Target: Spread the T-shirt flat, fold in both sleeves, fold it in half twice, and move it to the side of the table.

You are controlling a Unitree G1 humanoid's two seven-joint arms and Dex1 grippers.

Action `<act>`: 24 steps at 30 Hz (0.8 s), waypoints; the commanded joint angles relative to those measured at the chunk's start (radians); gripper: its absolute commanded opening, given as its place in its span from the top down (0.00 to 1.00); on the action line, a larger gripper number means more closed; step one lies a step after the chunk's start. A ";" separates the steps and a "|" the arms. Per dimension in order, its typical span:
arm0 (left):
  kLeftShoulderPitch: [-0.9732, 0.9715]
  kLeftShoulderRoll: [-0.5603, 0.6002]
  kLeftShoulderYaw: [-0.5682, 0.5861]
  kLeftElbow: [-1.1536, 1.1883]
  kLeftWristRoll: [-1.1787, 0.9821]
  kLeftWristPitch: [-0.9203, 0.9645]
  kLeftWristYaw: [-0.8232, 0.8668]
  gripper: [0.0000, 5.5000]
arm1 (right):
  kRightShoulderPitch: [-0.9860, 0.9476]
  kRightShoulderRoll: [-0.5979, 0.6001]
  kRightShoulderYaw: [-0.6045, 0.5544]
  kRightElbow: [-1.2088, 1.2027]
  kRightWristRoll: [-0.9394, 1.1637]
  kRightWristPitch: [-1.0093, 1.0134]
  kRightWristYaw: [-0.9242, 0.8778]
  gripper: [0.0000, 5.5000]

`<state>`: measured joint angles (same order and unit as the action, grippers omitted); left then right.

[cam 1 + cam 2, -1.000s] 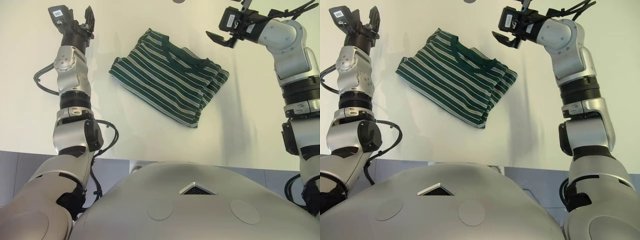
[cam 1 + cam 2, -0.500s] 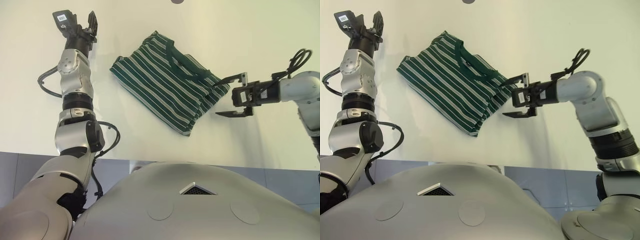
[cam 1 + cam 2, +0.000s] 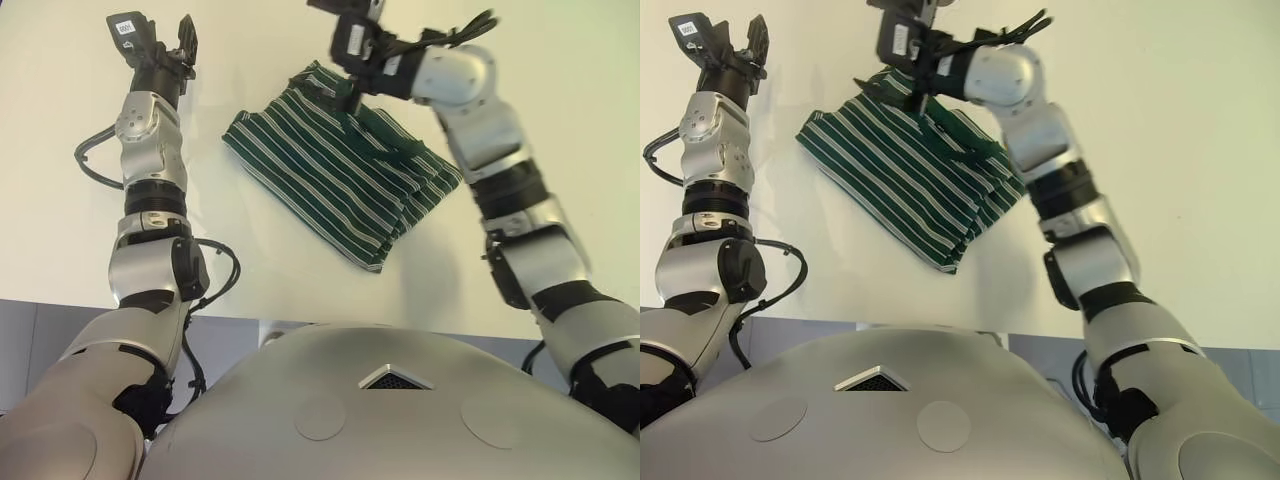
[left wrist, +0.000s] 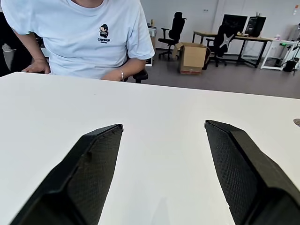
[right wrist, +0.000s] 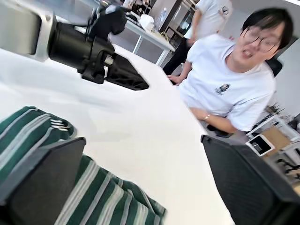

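Right fingers [image 5: 42, 173] spread over the T-shirt's [image 3: 330, 185] far edge; left fingers [image 4: 93, 173] apart above white table [image 3: 50, 220].

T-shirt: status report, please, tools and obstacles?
Left tool open, raised over table. Right tool open, above T-shirt far edge. T-shirt folded, mid-table.

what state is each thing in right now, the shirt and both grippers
T-shirt: folded into a compact bundle, lying flat on the table, not gripped.
Left gripper: open, empty, held over bare table to the left of the shirt.
Right gripper: open, empty, poised over the shirt's far edge by the collar; contact cannot be told.
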<state>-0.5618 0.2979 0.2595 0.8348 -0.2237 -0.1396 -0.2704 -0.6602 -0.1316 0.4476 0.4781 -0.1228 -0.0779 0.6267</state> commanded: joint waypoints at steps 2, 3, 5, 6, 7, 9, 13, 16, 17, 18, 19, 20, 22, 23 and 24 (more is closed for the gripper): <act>-0.022 -0.002 -0.009 0.027 0.012 0.005 -0.007 0.41 | -0.066 0.077 0.098 0.427 -0.178 -0.121 -0.146 0.17; -0.020 -0.002 -0.010 0.027 0.012 0.003 -0.007 0.41 | -0.077 0.080 0.101 0.497 -0.201 -0.131 -0.178 0.17; -0.009 -0.004 -0.010 0.022 0.011 0.002 -0.006 0.41 | -0.105 0.073 0.086 0.615 -0.227 -0.121 -0.264 0.17; -0.003 -0.006 -0.009 0.018 0.010 0.002 -0.004 0.41 | -0.122 0.060 0.077 0.670 -0.238 -0.099 -0.327 0.17; 0.001 -0.008 -0.010 0.015 0.010 0.002 -0.002 0.41 | -0.135 0.041 0.066 0.715 -0.246 -0.073 -0.393 0.17; 0.004 -0.012 -0.011 0.010 0.010 0.005 -0.001 0.41 | -0.154 0.010 0.035 0.772 -0.247 -0.041 -0.485 0.17; 0.011 -0.015 -0.015 0.000 0.012 0.007 -0.003 0.41 | -0.171 -0.039 -0.038 0.823 -0.214 0.003 -0.593 0.17; 0.026 -0.017 -0.033 -0.029 0.023 -0.001 -0.011 0.41 | -0.175 -0.059 -0.112 0.824 -0.169 -0.006 -0.595 0.17; 0.032 -0.019 -0.044 -0.046 0.029 -0.009 -0.019 0.41 | -0.177 -0.055 -0.145 0.816 -0.142 -0.028 -0.572 0.17; 0.042 -0.023 -0.059 -0.077 0.033 -0.017 -0.034 0.41 | -0.178 -0.048 -0.186 0.799 -0.101 -0.067 -0.532 0.17; 0.052 -0.025 -0.072 -0.109 0.036 -0.024 -0.049 0.41 | -0.179 -0.039 -0.225 0.781 -0.061 -0.100 -0.491 0.17; 0.070 -0.026 -0.094 -0.159 0.042 -0.035 -0.079 0.41 | -0.181 -0.029 -0.265 0.754 -0.014 -0.136 -0.435 0.17; 0.114 -0.021 -0.146 -0.279 0.058 -0.062 -0.143 0.41 | -0.188 -0.011 -0.330 0.686 0.073 -0.194 -0.323 0.17; 0.139 -0.015 -0.178 -0.346 0.074 -0.076 -0.171 0.41 | -0.192 -0.006 -0.356 0.641 0.110 -0.210 -0.273 0.17; 0.162 -0.002 -0.220 -0.418 0.099 -0.095 -0.205 0.41 | -0.187 -0.013 -0.374 0.574 0.144 -0.213 -0.219 0.17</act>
<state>-0.4460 0.2728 0.1043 0.5331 -0.1731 -0.2060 -0.4187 -0.8390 -0.1398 0.1136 1.1554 -0.0388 -0.2757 0.3203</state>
